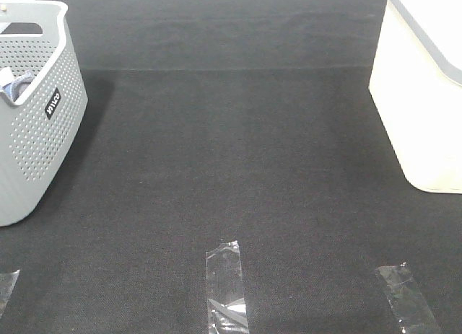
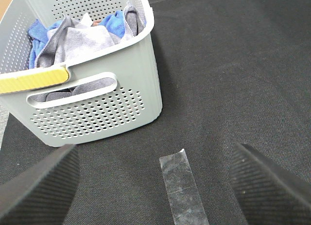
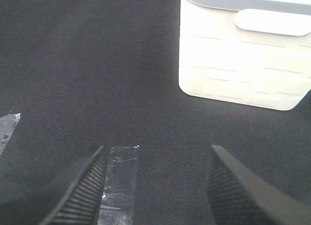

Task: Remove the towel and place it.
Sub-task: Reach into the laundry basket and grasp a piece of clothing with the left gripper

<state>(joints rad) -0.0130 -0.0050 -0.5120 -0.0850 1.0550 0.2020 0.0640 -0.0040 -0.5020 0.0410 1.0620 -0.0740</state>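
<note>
Grasp should be aimed at the slate grey-purple terry towel (image 2: 82, 40) inside the grey perforated plastic basket (image 2: 141, 84); left gripper (image 2: 155, 181) is spread wide and right gripper (image 3: 155, 186) part open, both empty.

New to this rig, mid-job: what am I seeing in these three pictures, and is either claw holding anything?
This is a robot with two arms, each ending in a two-fingered gripper. The high camera looks down on a black mat: a grey perforated basket on its left, a white bin on its right, clear tape strips at the near edge. The other two pictures come from cameras on the wrists. The left gripper faces the basket, where the grey towel lies bunched with a blue cloth. The right gripper faces the white bin. Both grippers are open and hold nothing.
</note>
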